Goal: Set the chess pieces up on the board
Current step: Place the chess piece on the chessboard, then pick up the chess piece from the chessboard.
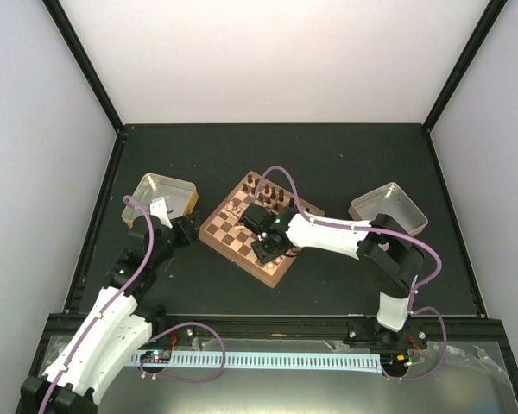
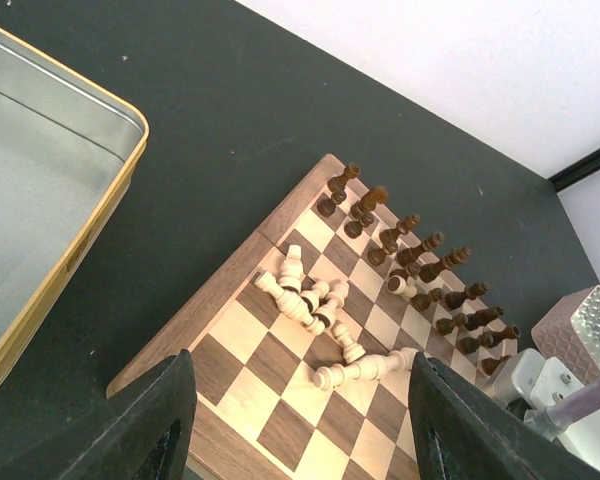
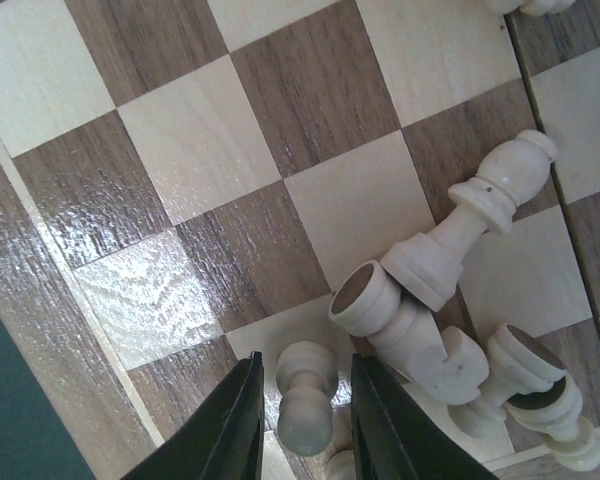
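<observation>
The chessboard (image 1: 233,237) lies turned cornerwise at the middle of the dark table (image 1: 328,155). Dark chess pieces (image 2: 420,255) stand in two rows along its far right edge. Pale pieces (image 2: 315,300) lie toppled in a heap mid-board.

The right gripper (image 3: 306,375) is low over the board's near side. Its jaws are narrow, flanking a pale pawn (image 3: 305,420) with a slim gap on each side.

The left gripper (image 2: 300,430) hangs off the board's left corner, beside a gold-rimmed tin tray (image 2: 40,200). Its jaws are wide with nothing between them. A second tin (image 1: 388,207) sits to the board's right.
</observation>
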You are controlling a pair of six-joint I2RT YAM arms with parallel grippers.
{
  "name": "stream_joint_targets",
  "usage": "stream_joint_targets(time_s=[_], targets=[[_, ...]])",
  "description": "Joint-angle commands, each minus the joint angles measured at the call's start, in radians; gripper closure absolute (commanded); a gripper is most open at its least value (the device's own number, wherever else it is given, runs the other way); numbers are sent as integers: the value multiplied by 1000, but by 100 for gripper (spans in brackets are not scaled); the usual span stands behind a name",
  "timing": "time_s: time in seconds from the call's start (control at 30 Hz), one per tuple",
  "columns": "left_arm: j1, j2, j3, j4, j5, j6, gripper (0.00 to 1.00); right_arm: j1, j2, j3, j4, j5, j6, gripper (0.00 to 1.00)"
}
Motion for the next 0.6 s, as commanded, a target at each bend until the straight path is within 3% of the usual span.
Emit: stream_joint_targets(time_s=[0.0, 0.37, 0.57], targets=[[-4, 1, -6, 23, 2, 9, 40, -3, -25, 35, -14, -7, 18, 73], [-4, -2, 3, 25, 5, 20, 39, -57, -166, 0, 35, 78, 104, 68], [-4, 3, 3, 34, 6, 24, 39, -130, -165, -44, 72, 39, 124, 65]])
